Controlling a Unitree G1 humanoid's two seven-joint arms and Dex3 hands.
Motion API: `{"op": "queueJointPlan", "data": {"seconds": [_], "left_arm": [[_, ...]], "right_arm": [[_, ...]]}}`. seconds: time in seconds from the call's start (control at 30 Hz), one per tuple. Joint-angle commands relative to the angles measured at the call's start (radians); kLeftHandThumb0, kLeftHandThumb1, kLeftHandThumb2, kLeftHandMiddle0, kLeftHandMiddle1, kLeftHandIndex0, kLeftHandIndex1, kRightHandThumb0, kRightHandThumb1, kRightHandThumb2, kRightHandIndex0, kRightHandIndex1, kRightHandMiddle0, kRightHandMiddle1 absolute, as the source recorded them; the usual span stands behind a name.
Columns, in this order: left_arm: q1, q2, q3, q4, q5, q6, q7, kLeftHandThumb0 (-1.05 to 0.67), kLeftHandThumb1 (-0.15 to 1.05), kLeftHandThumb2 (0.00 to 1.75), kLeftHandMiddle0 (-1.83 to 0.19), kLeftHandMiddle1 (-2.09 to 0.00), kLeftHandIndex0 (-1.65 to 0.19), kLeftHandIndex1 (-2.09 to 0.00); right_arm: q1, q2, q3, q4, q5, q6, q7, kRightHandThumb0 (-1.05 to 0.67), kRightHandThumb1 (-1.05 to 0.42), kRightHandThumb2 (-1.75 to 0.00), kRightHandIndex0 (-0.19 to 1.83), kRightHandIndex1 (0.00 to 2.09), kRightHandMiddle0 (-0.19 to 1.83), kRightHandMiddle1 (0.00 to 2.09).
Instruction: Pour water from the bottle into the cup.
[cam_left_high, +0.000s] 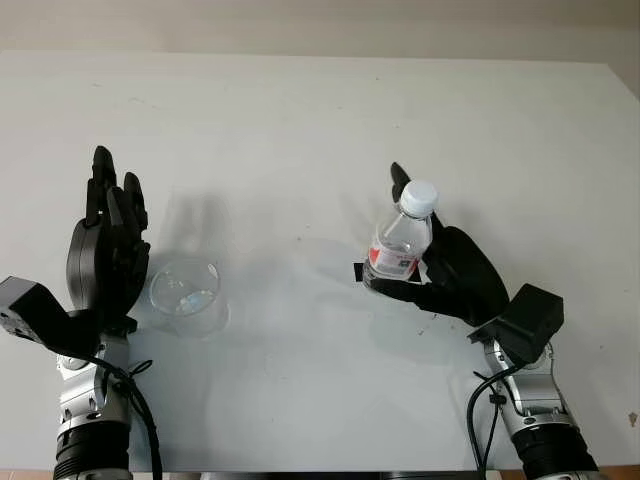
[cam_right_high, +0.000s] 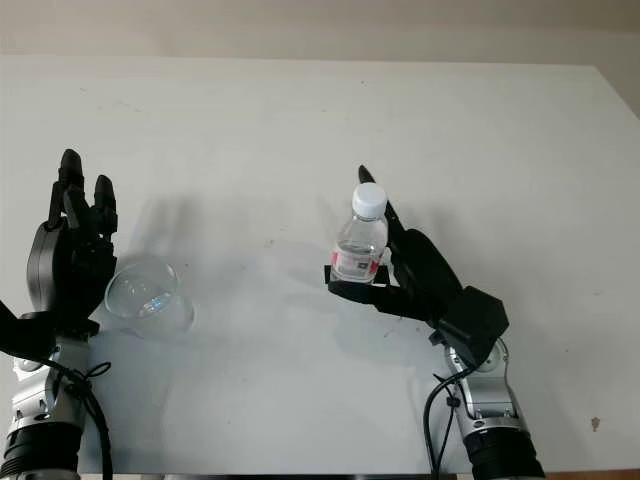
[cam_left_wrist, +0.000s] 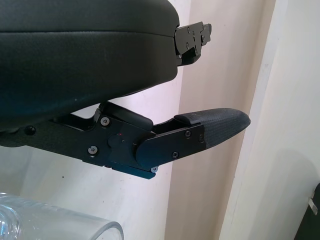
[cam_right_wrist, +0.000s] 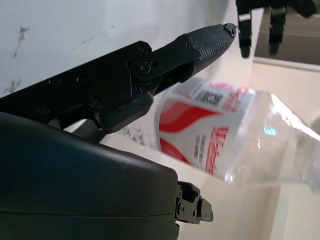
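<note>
A clear plastic water bottle (cam_left_high: 402, 242) with a white cap and a red-and-white label stands upright on the table, right of the table's middle. My right hand (cam_left_high: 440, 272) is open around it, fingers spread; the label (cam_right_wrist: 200, 125) shows in the right wrist view. A clear glass cup (cam_left_high: 186, 293) stands on the table to the left, with its rim (cam_left_wrist: 60, 220) in the left wrist view. My left hand (cam_left_high: 108, 240) is open, standing just left of the cup, close beside it.
The white table (cam_left_high: 300, 130) stretches wide behind and between the cup and bottle. Its far edge meets a beige wall, and its right edge runs along the picture's right side.
</note>
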Motion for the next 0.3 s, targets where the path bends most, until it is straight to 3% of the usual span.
{"op": "queueJointPlan", "data": {"seconds": [0.0, 0.27], "left_arm": [[0.011, -0.003, 0.0, 0.015, 0.002, -0.012, -0.002, -0.77, 1.05, 0.67, 0.19, -0.01, 0.19, 0.0], [0.015, -0.005, 0.001, 0.011, -0.006, -0.012, -0.008, -0.76, 1.05, 0.67, 0.19, 0.0, 0.19, 0.0]], "right_arm": [[0.021, -0.002, -0.015, 0.025, 0.011, -0.027, -0.001, -0.88, -0.9, -0.05, -0.19, 0.0, -0.19, 0.0], [0.036, 0.0, -0.041, 0.03, 0.033, -0.043, -0.006, -0.86, -0.9, -0.05, -0.19, 0.0, -0.19, 0.0]]}}
